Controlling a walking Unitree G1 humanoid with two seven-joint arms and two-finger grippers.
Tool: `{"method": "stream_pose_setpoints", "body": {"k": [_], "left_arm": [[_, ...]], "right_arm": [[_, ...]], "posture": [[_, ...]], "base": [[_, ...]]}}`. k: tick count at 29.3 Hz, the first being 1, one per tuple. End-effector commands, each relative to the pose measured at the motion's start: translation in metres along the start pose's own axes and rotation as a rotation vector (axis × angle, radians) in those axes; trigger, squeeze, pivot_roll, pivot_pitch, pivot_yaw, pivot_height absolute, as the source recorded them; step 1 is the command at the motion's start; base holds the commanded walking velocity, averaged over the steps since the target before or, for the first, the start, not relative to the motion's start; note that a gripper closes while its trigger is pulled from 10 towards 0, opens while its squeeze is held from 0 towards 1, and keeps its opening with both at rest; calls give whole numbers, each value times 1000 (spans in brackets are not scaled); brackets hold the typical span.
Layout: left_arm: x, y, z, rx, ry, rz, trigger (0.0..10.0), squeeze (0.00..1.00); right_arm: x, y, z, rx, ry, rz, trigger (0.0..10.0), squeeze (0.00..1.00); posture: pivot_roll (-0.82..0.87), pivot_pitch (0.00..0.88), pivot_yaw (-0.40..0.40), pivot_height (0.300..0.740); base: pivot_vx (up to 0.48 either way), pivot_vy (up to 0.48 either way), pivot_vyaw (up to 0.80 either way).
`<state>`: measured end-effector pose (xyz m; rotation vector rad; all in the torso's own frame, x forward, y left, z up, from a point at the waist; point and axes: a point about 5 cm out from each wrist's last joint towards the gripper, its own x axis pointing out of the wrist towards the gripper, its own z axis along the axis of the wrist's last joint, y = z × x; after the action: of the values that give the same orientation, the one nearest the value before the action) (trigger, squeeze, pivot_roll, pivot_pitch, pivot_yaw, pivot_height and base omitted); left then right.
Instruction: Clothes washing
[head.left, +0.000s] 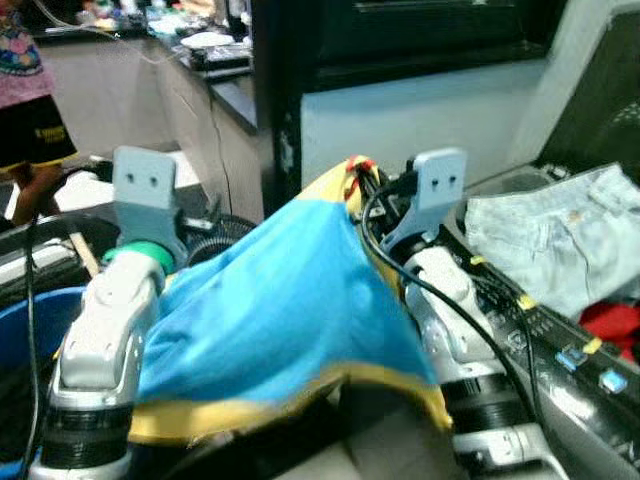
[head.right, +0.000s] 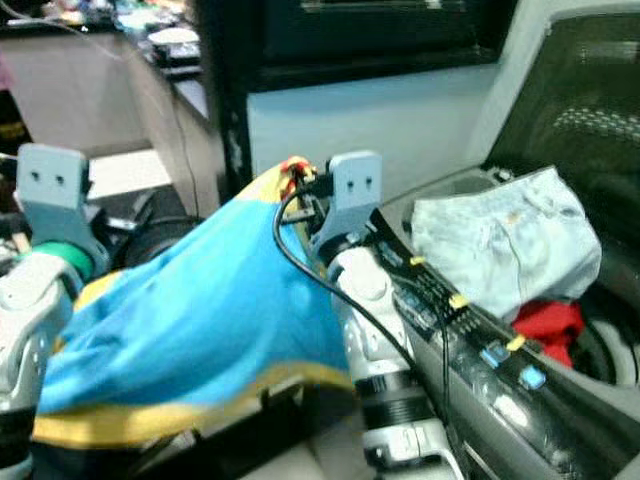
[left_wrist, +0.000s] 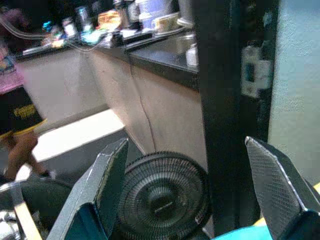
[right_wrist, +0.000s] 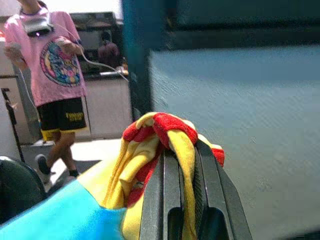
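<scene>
— Right wrist view first: what is nearest?

— The right gripper, its two black fingers pressed together on a bunched yellow-and-red edge of the cloth. The fabric wraps over the fingertips and falls away as blue below.

— And from the head?

— The cloth is a blue sheet with a yellow hem, hanging between the two silver arms. Its high corner sits at the right gripper; the low hem sags between the forearms, close to the camera.

— What about the left gripper?

— The left gripper stands wide open, nothing between the fingers. A bit of blue shows at their base. Beyond them sits a round black fan on the floor.

— Where is the washer?

— To the right of the right arm. The washer shows a dark control strip with small blue buttons, and its lid is up. Pale denim shorts lie over the opening, with something red just beneath them.

— Anything on the other side?

— A blue basket rim at the left, beside the left arm.

— And farther off?

— A dark counter with clutter on top runs along the back, and a person in a pink shirt and black shorts stands beyond, holding a cable.
</scene>
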<state>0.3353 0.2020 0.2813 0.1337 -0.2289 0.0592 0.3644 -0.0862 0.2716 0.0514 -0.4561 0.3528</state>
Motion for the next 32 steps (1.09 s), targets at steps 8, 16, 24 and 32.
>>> {"method": "stream_pose_setpoints", "body": {"k": [8,16,24,32], "left_arm": [[6,-13,9,20,-15,-82,10000,0],[5,-13,12,28,-30,-86,10000,0],[4,-17,30,-34,-144,-109,10000,0],[3,-15,42,-85,-203,-95,10000,0]], "right_arm": [[4,-5,12,-3,-48,-34,10000,0],[8,-6,15,6,-58,-35,10000,0],[27,-12,46,47,-160,-47,10000,0],[32,-10,58,55,-197,-32,10000,0]], "posture": [[165,0,134,740],[167,0,106,740],[146,0,66,740],[138,0,48,740]], "base": [[0,0,-800],[0,0,-800],[0,0,-800],[0,0,-800]]}}
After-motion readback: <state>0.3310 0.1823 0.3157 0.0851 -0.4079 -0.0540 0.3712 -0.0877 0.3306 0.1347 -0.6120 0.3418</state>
